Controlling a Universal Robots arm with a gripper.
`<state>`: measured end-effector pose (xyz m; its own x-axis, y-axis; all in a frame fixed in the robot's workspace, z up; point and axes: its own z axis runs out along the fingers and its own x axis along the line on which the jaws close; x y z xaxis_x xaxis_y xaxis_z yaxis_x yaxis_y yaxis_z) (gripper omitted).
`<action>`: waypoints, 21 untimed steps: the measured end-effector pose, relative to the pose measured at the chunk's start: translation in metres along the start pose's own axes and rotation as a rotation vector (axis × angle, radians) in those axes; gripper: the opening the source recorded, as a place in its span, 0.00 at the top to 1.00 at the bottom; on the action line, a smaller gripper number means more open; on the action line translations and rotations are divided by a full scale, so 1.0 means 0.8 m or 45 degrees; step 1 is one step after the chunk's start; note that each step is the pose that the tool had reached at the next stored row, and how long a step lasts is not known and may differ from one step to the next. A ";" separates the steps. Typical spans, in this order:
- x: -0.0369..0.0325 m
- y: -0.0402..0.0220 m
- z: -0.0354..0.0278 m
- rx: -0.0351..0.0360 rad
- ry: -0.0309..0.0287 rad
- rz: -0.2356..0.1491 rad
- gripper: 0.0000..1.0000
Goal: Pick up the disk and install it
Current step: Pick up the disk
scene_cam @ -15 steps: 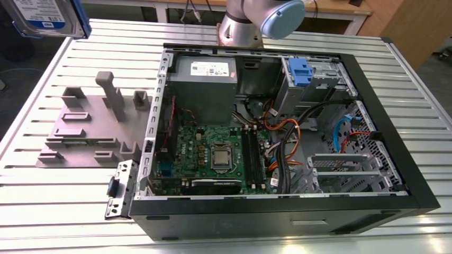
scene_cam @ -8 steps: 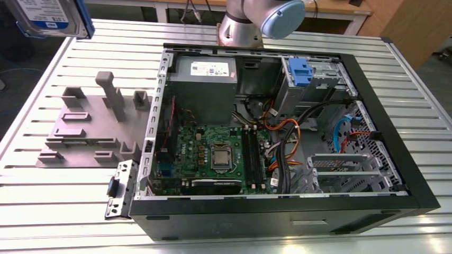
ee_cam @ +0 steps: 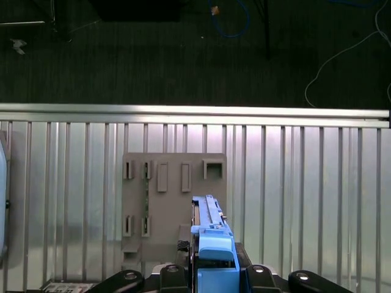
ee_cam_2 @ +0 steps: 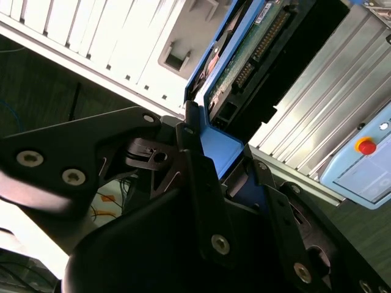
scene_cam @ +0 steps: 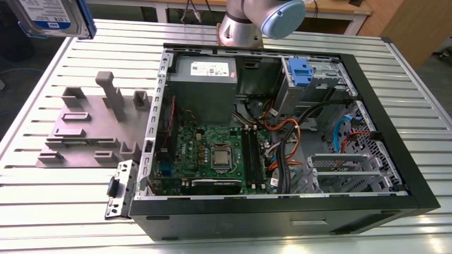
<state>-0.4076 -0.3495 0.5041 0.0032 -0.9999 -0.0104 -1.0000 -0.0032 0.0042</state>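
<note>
- The disk (scene_cam: pixel 51 18) is up in the air at the exterior view's top left corner, label facing the camera and blue carrier around its edge. It is clear of the counter (scene_cam: pixel 71 203).
- In the second wrist view, the gripper (ee_cam_2: pixel 223 152) is clamped on the disk (ee_cam_2: pixel 244 61). Black fingers (ee_cam_2: pixel 194 171) press against the blue carrier from both sides, and the drive's circuit board and connector face the camera.
- In the first wrist view the disk (ee_cam: pixel 211 235) shows edge-on in the gripper (ee_cam: pixel 214 273), with the grey fixture plate (ee_cam: pixel 165 207) lying on the slatted counter (ee_cam: pixel 305 183) beyond it.
- In the exterior view the fixture plate (scene_cam: pixel 81 129) sits on the counter just beside the open computer case (scene_cam: pixel 395 159), on the exterior view's left.
- Inside the case, the grey power supply (scene_cam: pixel 205 87) lies at the far end. A bare blue latch piece (scene_cam: pixel 300 71) stands in the drive bay toward the exterior view's right.
- The disk is well apart from that bay.
</note>
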 end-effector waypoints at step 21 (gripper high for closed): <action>0.0102 -0.0085 0.0000 0.0002 -0.0001 0.000 0.64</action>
<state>-0.4008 -0.3577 0.5040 0.0032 -0.9999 -0.0105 -1.0000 -0.0033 0.0040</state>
